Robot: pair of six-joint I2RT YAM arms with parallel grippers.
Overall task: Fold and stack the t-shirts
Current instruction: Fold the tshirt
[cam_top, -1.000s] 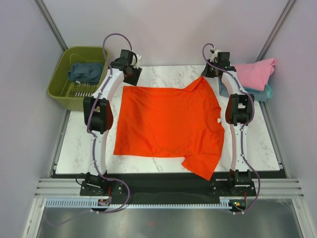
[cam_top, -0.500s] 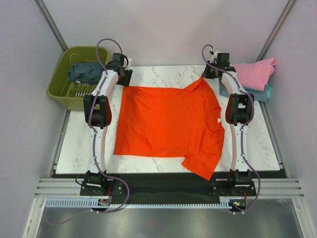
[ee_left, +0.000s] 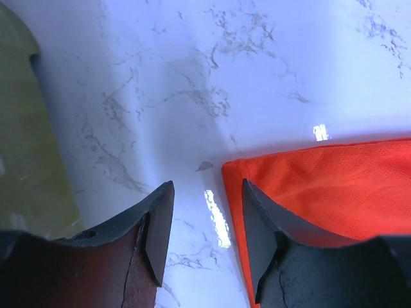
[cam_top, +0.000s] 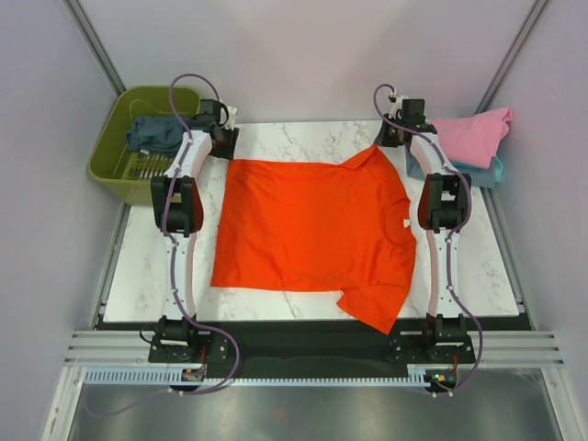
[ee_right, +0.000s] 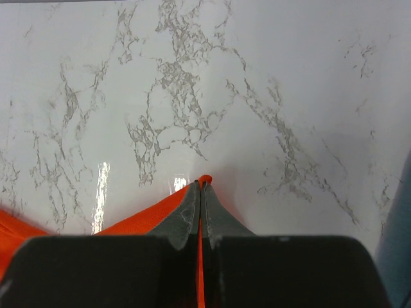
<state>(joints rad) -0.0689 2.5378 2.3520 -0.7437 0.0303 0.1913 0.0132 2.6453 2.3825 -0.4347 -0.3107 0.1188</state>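
Note:
The orange-red t-shirt (cam_top: 308, 230) lies spread flat on the marble table (cam_top: 294, 138), hem to the left, collar to the right. My right gripper (cam_top: 388, 140) is shut on its far sleeve tip (ee_right: 204, 180), pinched between the fingers. My left gripper (cam_top: 220, 145) is open just beyond the shirt's far-left hem corner (ee_left: 234, 172), above bare marble; the corner lies by my right finger (ee_left: 260, 221). The pink t-shirt (cam_top: 473, 136) rests folded on the light teal one (cam_top: 493, 172) at the far right. The dark slate-blue t-shirt (cam_top: 158, 134) lies in the basket.
The olive-green basket (cam_top: 118, 163) stands off the table's far-left corner, close to my left gripper; its wall shows in the left wrist view (ee_left: 29, 154). Grey walls enclose the table on three sides.
My left gripper has moved toward the far-left, off the cloth. The right arm has not moved.

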